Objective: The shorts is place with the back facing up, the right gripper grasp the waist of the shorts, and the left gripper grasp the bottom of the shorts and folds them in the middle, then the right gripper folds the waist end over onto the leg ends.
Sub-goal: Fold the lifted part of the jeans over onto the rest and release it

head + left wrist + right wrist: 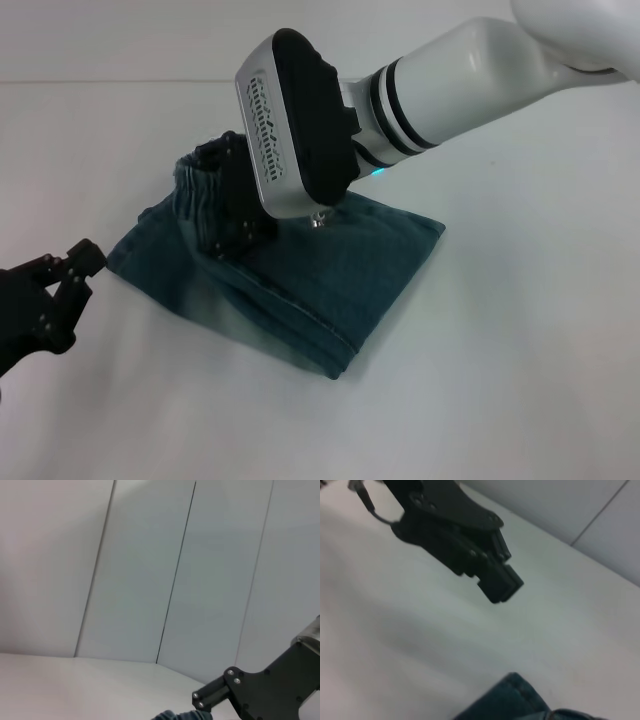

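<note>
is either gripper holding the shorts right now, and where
The right gripper is letting go of the shorts at the gathered waist, lifted off the table. The left gripper holds nothing.

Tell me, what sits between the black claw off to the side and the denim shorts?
Nothing. The head view shows only a bare strip of white table between the left gripper and the shorts.

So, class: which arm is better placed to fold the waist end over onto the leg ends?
Right. The right pincer is at the raised waist end; the left pincer hovers beside the shorts, holding nothing.
</note>
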Available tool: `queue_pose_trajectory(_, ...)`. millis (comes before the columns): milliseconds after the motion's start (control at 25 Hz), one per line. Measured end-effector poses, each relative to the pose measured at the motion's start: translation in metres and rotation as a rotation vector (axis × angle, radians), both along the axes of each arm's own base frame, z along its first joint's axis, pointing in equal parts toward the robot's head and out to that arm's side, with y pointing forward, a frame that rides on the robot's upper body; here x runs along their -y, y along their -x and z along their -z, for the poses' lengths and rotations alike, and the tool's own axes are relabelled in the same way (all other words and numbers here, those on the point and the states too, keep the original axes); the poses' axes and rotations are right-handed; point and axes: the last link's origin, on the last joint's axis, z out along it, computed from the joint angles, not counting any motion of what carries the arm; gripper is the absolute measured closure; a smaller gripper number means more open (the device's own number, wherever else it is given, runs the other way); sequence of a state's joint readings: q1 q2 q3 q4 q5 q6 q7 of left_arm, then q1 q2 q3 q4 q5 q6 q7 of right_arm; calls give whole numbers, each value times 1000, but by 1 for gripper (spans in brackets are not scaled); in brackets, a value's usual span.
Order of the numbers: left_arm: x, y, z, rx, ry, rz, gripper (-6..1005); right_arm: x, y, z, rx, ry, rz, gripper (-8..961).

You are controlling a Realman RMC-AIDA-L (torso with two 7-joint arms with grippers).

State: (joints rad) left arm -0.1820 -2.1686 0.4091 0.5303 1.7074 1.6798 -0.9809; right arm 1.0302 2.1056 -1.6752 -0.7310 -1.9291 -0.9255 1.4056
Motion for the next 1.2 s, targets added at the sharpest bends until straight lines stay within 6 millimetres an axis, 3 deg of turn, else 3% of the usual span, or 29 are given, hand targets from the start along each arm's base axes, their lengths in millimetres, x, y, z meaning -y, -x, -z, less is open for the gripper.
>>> queue_pose_trajectory(80,0,0,2,2,1,0,953,1,0,0,20,-5,-15,187)
queue_pose_trajectory(320,0,0,2,-1,-2,3,952,12,-2,10,89,17,-85,26)
queue_pose_trajectory(1200,0,-3,8,8,-3,11,952,27,-3,23,207,-31,-272,34)
